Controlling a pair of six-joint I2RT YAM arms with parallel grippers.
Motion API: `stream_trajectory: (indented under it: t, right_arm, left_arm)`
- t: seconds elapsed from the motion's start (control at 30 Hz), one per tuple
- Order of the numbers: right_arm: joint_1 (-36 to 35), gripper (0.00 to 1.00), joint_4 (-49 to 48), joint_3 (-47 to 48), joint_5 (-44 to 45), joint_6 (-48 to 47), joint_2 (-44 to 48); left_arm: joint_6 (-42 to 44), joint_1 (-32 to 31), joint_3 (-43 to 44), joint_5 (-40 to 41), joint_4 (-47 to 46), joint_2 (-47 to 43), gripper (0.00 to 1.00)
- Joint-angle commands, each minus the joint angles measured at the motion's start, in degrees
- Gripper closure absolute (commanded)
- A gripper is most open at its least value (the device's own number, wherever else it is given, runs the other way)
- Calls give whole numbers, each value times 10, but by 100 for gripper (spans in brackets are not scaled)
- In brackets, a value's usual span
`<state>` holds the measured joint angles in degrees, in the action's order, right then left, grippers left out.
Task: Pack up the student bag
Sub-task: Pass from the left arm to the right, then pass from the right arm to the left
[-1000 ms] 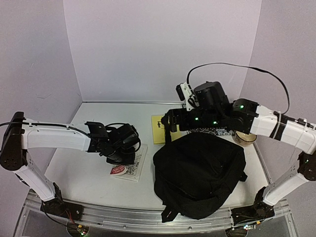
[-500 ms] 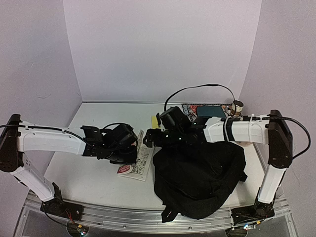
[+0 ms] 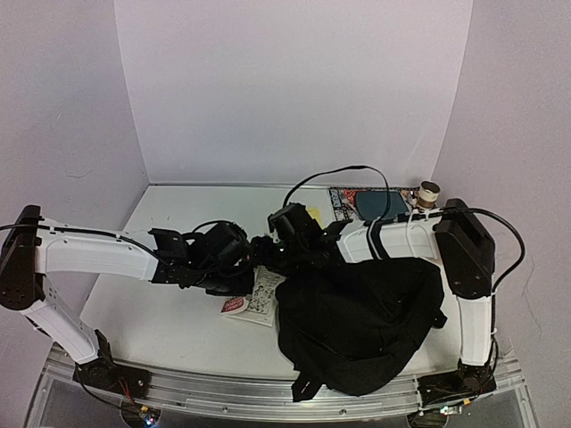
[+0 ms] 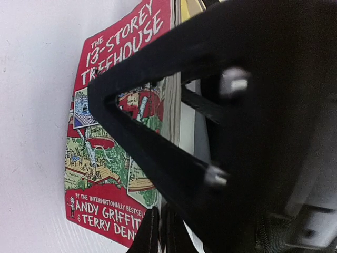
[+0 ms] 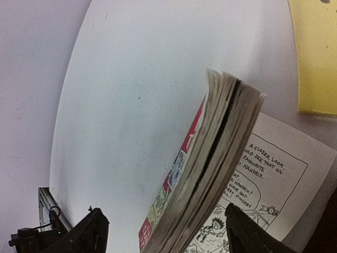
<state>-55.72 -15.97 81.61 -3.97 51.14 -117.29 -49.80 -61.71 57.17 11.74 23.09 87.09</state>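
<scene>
We see the black student bag (image 3: 357, 321) slumped on the counter (image 3: 152, 312) at lower right of centre, left fingers (image 4: 158, 237) pinched shut on The 13-Storey Treehouse paperback (image 4: 113, 68) beside it, right fingers (image 3: 261, 252) spread wide astride its raised page edge.

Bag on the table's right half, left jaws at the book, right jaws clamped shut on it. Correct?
No: the right jaws stand open, straddling the raised book, not clamped; the right wrist view shows it. The bag lies on the right half and the left jaws are at the book.
</scene>
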Motion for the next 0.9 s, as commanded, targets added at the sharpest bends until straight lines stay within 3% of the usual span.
stream_trajectory:
  t: [0.0,0.27,0.37,0.63,0.87]
  right_arm:
    - [5,32,-7,24,-5,33,-29]
    - [22,84,-60,5,-74,67,-25]
    - [27,99,-84,-7,-99,72,-10]
    - [44,100,-152,-35,-134,75,49]
    - [77,100,-223,-59,-176,71,109]
  left_arm:
    - [16,-1,-2,-4,-44,1,100]
    - [36,-3,-16,-5,-46,-18,99]
    - [39,-3,-25,2,-45,-42,93]
    - [42,1,-32,35,-45,-118,34]
    - [40,58,-57,-6,-91,-152,19]
